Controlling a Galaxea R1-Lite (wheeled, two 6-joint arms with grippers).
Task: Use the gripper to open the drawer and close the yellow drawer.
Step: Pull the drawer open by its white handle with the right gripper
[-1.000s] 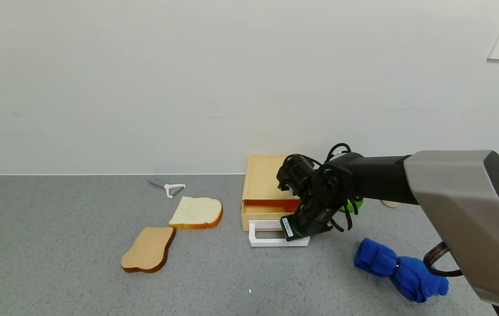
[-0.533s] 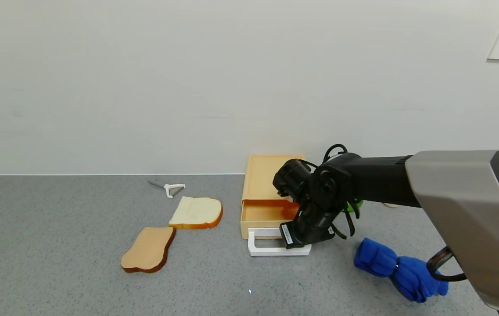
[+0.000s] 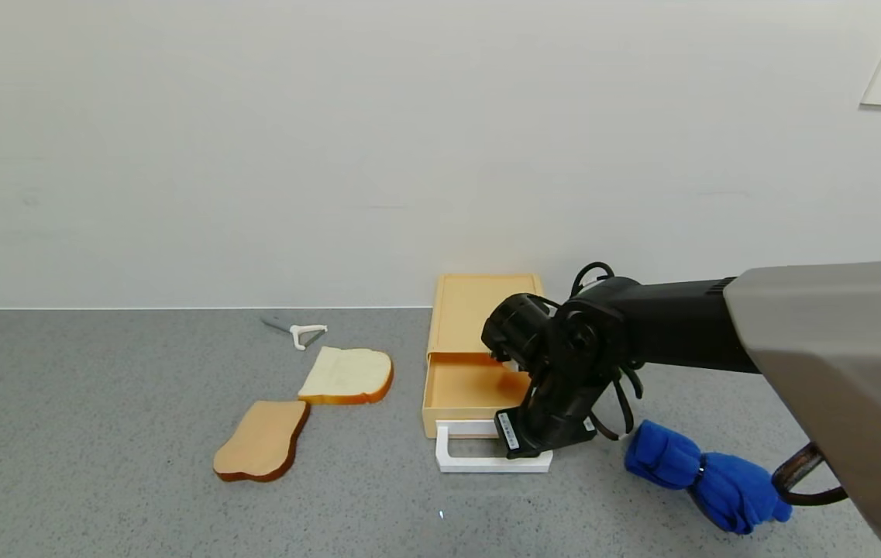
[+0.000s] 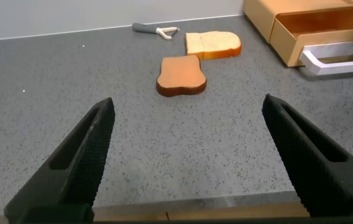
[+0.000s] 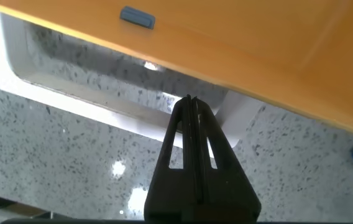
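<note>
The pale yellow-tan drawer (image 3: 462, 385) stands part way out of its matching flat case (image 3: 483, 304) by the back wall. Its white loop handle (image 3: 479, 465) faces the table's front. My right gripper (image 3: 539, 443), black with looping cables and a white label, is at the handle's right end. In the right wrist view its fingers (image 5: 189, 124) are pressed together, and the tip pokes into the handle loop (image 5: 71, 102) below the drawer front (image 5: 238, 43). My left gripper (image 4: 189, 146) is open and empty high over bare table, with the drawer (image 4: 325, 28) far off.
Two bread slices (image 3: 347, 374) (image 3: 262, 439) and a white peeler (image 3: 299, 332) lie left of the case. A blue cloth (image 3: 707, 477) lies right of the handle, close to the right arm. The wall is right behind the case.
The drawer has slid further out of its case toward the table's front, and my right gripper has moved with the handle. The case has not moved.
</note>
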